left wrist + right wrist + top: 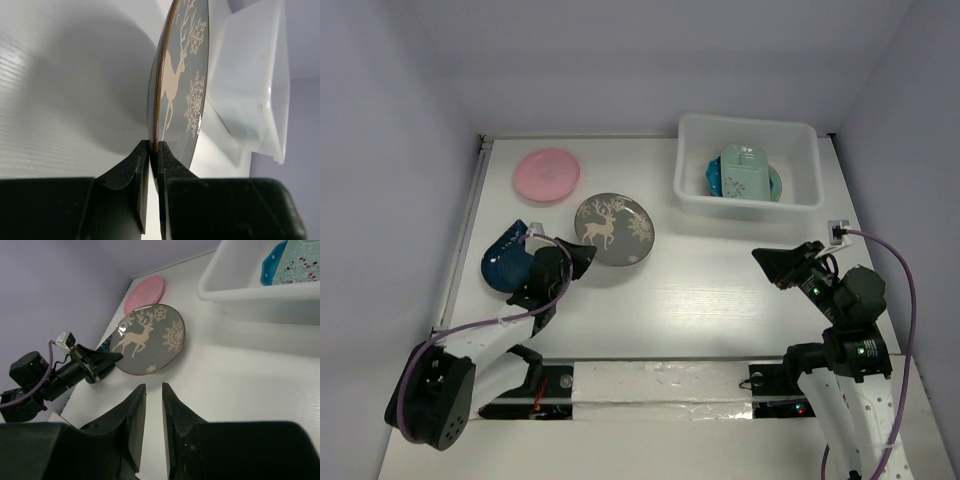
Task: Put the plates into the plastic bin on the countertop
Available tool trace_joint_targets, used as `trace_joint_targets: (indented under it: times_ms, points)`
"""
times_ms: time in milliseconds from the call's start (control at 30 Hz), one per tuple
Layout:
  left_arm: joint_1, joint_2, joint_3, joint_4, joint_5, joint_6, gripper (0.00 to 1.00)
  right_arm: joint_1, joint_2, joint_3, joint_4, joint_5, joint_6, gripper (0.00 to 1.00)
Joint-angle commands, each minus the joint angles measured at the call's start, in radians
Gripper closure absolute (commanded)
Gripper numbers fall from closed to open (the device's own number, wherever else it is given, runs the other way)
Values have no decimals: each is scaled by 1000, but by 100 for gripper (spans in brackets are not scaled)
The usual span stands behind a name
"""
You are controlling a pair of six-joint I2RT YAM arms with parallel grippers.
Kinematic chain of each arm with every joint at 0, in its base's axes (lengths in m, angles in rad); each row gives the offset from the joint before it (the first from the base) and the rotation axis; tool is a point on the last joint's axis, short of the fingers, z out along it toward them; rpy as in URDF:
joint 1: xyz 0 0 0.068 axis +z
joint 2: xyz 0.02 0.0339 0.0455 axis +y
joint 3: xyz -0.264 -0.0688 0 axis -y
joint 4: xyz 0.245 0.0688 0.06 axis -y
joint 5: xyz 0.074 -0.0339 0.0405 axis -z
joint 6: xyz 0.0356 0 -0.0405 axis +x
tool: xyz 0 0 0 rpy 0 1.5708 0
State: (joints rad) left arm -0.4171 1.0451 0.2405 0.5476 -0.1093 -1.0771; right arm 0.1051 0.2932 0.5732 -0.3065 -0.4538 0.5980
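The dark grey plate with the cream deer lies left of centre on the white countertop. My left gripper is shut on its near-left rim, and the left wrist view shows the jaws pinching the rim of the plate. The pink plate is at the back left. The dark teal plate lies under my left arm. The plastic bin at the back right holds a blue scalloped plate and pale green plates. My right gripper is empty, its jaws a narrow gap apart.
The metal strip runs along the left edge of the countertop. Purple-grey walls close in the left, back and right. In the right wrist view, bare tabletop lies between the right gripper, the deer plate and the bin.
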Motion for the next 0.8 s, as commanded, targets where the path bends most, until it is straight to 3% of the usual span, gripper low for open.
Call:
trace_joint_targets:
  times_ms: [0, 300, 433, 767]
  points:
    - [17, -109, 108, 62, 8, 17, 100, -1, -8, -1, 29, 3, -6, 75]
    - [28, -166, 310, 0, 105, 28, 100, -1, -14, 10, 26, 18, -18, 75]
    - [28, -47, 437, 64, 224, 8, 100, -1, -14, 8, 26, 21, -21, 75]
    - [-129, 378, 868, 140, 260, 52, 100, -1, -45, 74, -12, 26, -18, 75]
